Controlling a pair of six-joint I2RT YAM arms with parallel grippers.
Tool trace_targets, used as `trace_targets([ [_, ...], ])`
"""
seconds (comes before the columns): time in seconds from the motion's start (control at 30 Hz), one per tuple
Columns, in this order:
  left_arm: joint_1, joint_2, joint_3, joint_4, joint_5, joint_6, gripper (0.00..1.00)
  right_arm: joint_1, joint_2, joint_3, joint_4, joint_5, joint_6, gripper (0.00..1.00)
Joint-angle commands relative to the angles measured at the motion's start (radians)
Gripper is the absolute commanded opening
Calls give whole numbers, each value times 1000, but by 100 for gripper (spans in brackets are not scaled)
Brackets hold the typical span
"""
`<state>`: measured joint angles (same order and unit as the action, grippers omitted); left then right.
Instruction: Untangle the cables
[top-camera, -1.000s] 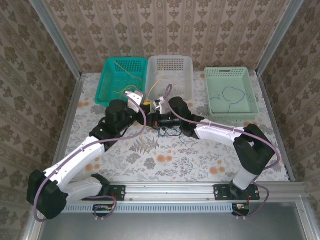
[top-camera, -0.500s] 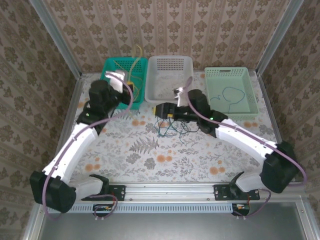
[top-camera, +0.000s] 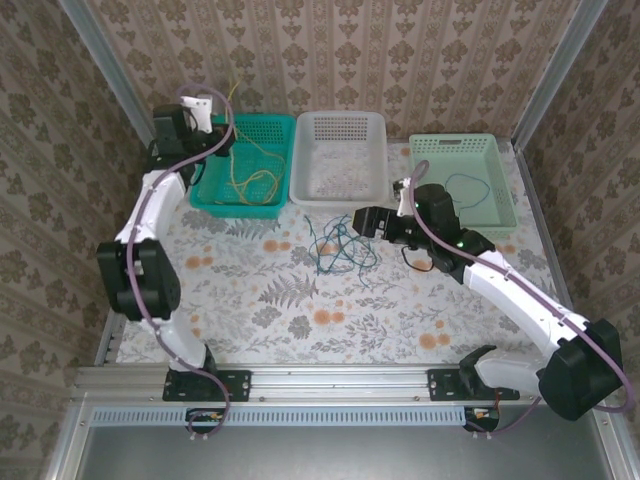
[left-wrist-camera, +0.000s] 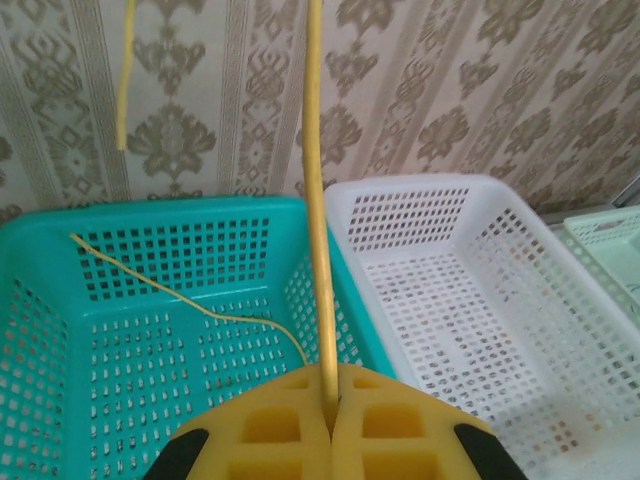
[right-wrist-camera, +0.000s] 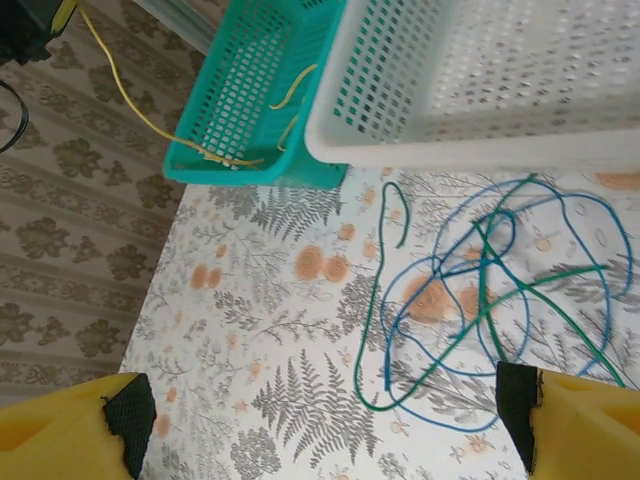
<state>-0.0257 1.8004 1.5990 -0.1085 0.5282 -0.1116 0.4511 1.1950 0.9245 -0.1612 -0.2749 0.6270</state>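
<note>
**Worktop** (top-camera: 300, 320): patterned cover, with three baskets in a row along the far edge. The white basket (top-camera: 338, 197) serves as reference.

**Baskets:** the teal basket (top-camera: 240, 203) sits against the white basket's left side. The pale green basket (top-camera: 465, 228) stands apart to its right and holds one dark cable (top-camera: 465, 190), lying loose.

**Left gripper** (left-wrist-camera: 330, 400): raised above the teal basket and clamped on the yellow cable (left-wrist-camera: 314, 200). The rest of that cable trails down into the teal basket.

**Right gripper** (top-camera: 365, 220): raised, just in front of the white basket's right corner, jaws spread wide and holding nothing.

**Green cable** (right-wrist-camera: 372, 330) and **blue cable** (right-wrist-camera: 440, 300): crossed in loose loops on the worktop, just in front of the white basket.

**Assessment:** the strands look thin, light, limp and smooth, so one will likely drag the other. The soundest hold is a free end, such as the green hooked tip nearest the white basket.
</note>
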Motion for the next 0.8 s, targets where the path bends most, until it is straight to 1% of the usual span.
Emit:
trace_targets([
  [0.0, -2, 86, 137, 1, 108, 17, 5, -17, -14, -27, -10, 18, -10, 92],
  [0.03, -2, 113, 163, -4, 142, 20, 5, -21, -13, -29, -6, 15, -8, 92],
  [0.07, -2, 146, 188, -9, 150, 22, 5, -24, -11, -30, -3, 14, -6, 92],
  [0.27, 0, 250, 263, 29, 152, 16, 5, -36, -1, -27, -3, 9, -9, 92],
  [0.4, -1, 294, 293, 17, 166, 36, 5, -41, 5, -27, -4, 5, -8, 92],
  [0.57, -1, 294, 210, 20, 216, 94, 4, -45, 0, -33, -8, 9, -4, 92],
  [0.67, -1, 272, 117, 66, 264, 109, 4, -47, 0, -37, -6, 6, -1, 92],
  [0.77, 0, 251, 36, 89, 283, 131, 4, -48, -2, -36, -9, 5, -1, 92],
])
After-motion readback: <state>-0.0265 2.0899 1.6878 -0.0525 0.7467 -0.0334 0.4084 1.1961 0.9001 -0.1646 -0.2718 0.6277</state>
